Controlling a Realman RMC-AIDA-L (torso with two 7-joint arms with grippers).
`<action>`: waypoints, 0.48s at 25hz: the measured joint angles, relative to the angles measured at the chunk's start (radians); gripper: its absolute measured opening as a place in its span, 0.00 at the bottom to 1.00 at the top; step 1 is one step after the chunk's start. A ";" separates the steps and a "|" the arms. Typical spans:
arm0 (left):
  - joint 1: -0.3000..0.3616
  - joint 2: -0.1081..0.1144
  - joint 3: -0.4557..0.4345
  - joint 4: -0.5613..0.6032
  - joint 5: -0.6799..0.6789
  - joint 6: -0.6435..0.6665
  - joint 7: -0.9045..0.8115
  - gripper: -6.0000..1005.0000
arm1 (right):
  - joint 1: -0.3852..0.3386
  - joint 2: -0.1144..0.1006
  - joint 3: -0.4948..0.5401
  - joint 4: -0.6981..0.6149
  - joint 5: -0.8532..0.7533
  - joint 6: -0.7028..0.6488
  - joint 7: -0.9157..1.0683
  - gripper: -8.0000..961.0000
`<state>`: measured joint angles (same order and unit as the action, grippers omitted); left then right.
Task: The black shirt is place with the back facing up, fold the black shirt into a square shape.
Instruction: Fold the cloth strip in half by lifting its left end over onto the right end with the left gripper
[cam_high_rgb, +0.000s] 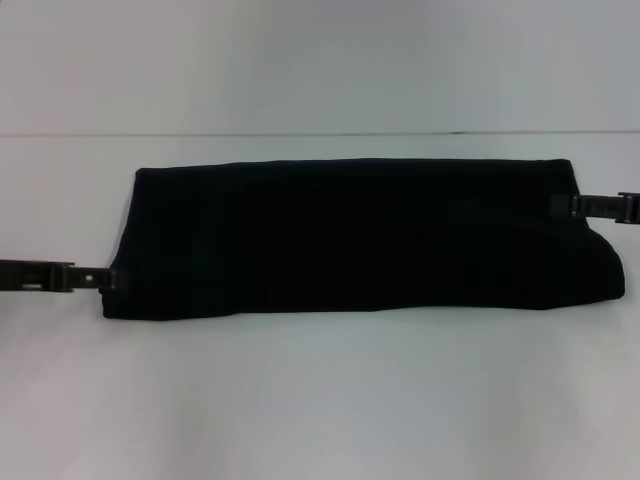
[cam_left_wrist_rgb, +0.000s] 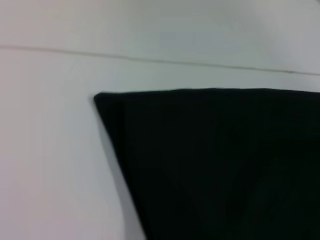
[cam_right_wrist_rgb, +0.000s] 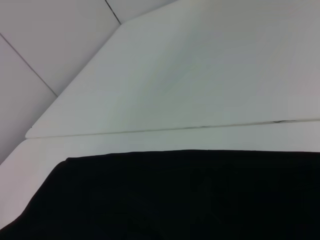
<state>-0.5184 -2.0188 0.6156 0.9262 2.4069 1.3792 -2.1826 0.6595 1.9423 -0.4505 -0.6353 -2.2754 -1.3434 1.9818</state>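
Lying folded into a long band across the white counter (cam_high_rgb: 320, 400), the shirt (cam_high_rgb: 350, 240) has the left pincer (cam_high_rgb: 100, 277) at one end and the right pincer (cam_high_rgb: 566, 206) at the other, visible only from the head; whether either grips, I cannot tell. Wrist views show just cloth and counter, and in the right one panels beyond the counter's edge.

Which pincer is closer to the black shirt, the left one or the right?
The left one: both are over the black shirt, the left one lower. The left pincer is over its left end near the front corner; the right pincer is over its right end near the far corner.
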 joint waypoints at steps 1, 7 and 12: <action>-0.004 0.000 0.002 -0.016 0.001 -0.009 0.002 0.93 | 0.001 0.001 0.000 -0.001 -0.002 0.001 0.000 0.87; -0.025 0.000 0.039 -0.097 0.005 -0.071 0.010 0.93 | 0.009 -0.001 0.000 -0.001 -0.003 0.001 0.005 0.87; -0.032 -0.001 0.072 -0.126 0.006 -0.073 0.008 0.93 | 0.010 -0.004 -0.001 -0.002 -0.004 0.002 0.004 0.87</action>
<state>-0.5502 -2.0194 0.6878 0.8000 2.4132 1.3064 -2.1751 0.6695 1.9387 -0.4510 -0.6374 -2.2792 -1.3410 1.9853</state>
